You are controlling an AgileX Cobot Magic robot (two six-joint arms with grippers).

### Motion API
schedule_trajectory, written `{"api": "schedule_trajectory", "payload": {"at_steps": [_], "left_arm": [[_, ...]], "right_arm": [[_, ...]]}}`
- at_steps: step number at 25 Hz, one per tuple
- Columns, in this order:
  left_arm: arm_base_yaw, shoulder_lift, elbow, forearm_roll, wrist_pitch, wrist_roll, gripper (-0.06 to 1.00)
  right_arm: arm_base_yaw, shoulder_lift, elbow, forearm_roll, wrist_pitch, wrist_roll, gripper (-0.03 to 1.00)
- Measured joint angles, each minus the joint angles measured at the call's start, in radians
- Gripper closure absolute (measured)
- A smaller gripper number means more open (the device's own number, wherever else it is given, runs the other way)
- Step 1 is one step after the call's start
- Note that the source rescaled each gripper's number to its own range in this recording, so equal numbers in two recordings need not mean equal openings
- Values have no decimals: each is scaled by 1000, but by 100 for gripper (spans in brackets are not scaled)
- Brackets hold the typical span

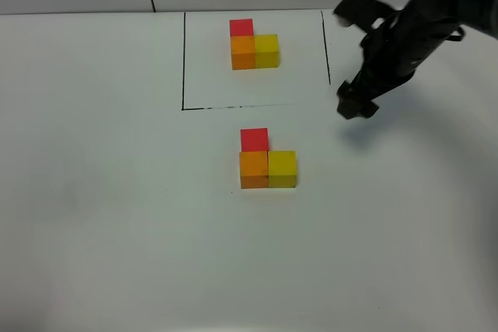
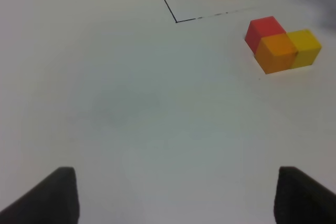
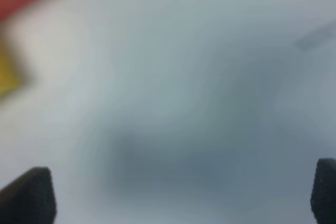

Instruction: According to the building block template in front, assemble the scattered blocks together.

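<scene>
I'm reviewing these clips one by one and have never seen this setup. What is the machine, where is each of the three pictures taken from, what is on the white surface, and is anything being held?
This is a two-armed robot with a pincer gripper on each arm. One picture looks down from a high fixed camera; the other two come from cameras on the wrists, each showing its own dark fingertips at the picture's edge.

On the white table, inside a black-lined box, sits a small L-shaped cluster of red, orange and yellow cubes, the pattern to copy. Nearer the camera, three larger red, orange and yellow cubes already form the same L.

The right gripper hovers beside them, open and empty. The left gripper is open and empty too.
</scene>
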Motion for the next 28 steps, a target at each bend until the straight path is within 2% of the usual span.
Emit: {"api": "schedule_trajectory", "payload": {"at_steps": [3, 6, 9, 12, 17, 21, 28], "left_arm": [[0, 0, 0, 0, 0, 0, 14], [0, 0, 0, 0, 0, 0, 14], [0, 0, 0, 0, 0, 0, 14], [0, 0, 0, 0, 0, 0, 14], [0, 0, 0, 0, 0, 0, 14], [0, 0, 0, 0, 0, 0, 14], [0, 0, 0, 0, 0, 0, 14]], "right_arm": [[-128, -8, 1, 93, -41, 69, -2], [-213, -49, 18, 119, -47, 116, -2], [-260, -149, 90, 127, -81, 128, -1], [-292, -289, 198, 135, -136, 128, -1], [-345, -544, 398, 120, -153, 136, -1], [-351, -776, 563, 116, -195, 144, -1], [-352, -1118, 771, 92, -164, 227, -1]]}}
